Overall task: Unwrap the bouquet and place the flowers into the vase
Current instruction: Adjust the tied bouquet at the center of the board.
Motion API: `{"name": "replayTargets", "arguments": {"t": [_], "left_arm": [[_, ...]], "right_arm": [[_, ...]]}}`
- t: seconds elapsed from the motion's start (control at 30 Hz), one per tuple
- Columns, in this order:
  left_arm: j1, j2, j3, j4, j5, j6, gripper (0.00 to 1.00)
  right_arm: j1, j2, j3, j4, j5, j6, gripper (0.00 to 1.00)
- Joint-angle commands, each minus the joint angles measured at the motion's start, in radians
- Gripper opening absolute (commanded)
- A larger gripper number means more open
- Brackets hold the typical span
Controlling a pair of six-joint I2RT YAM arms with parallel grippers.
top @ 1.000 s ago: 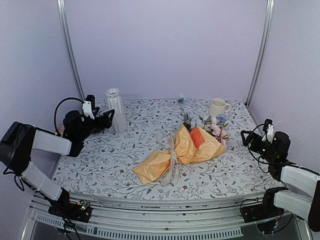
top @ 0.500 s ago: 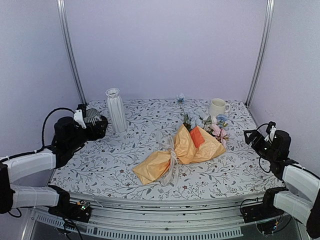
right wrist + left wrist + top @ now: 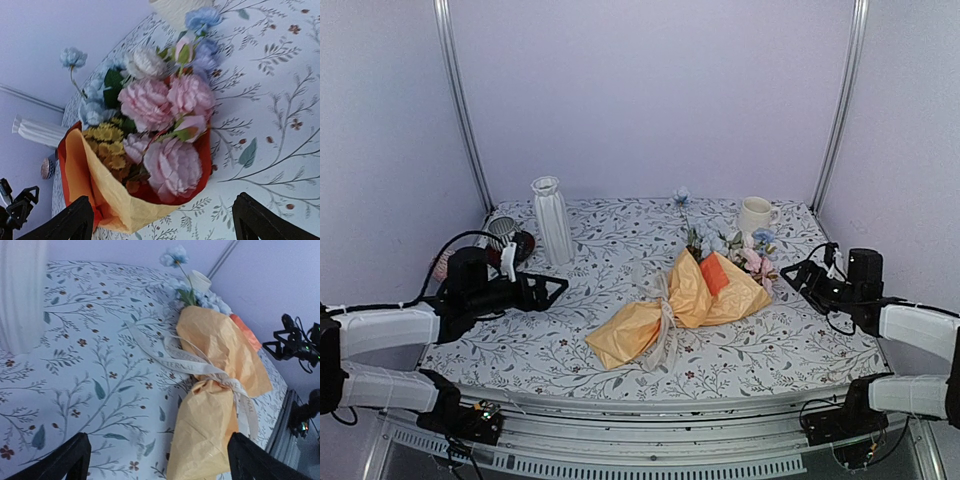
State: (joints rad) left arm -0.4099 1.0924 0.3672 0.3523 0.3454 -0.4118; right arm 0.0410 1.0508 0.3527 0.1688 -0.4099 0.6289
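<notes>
From above, the bouquet [image 3: 685,300] lies on its side near the middle of the table [image 3: 550,345]. Its flowers [image 3: 735,245] point toward the far right corner, where a cream mug [image 3: 754,215] stands. The vase [image 3: 552,220] stands upright near the far left corner, with a striped cup [image 3: 501,230] just beside it toward the left edge. The left gripper [image 3: 552,290] hovers low between the vase and the bouquet, jaws spread wide and holding nothing. The right gripper [image 3: 798,275] sits by the right edge near the blooms, equally wide and empty. By my reading nothing of the task is done — untying, unwrapping and moving the stems are all left.

The left wrist view shows the orange paper [image 3: 215,405] cinched by a sheer ribbon [image 3: 200,367], its knot intact. Printed letters on it look like "TERNAL"; the start is lost in a fold. Both fingertips [image 3: 75,455] frame tablecloth and the lower end of the wrap.

The right wrist view looks into the open end of the wrap: pink, blue and yellow blooms are packed inside the paper, with wide-set fingertips [image 3: 75,217] short of them — no contact. No other writing is legible.
</notes>
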Motion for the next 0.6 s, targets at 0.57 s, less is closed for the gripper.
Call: {"name": "replayTargets", "arguments": {"t": [0.57], "left_arm": [[-0.308, 0.343, 0.148, 0.002, 0.052, 0.075, 0.96]], "right_arm": [[0.263, 0.467, -0.061, 0.535, -0.040, 0.223, 0.99]]}}
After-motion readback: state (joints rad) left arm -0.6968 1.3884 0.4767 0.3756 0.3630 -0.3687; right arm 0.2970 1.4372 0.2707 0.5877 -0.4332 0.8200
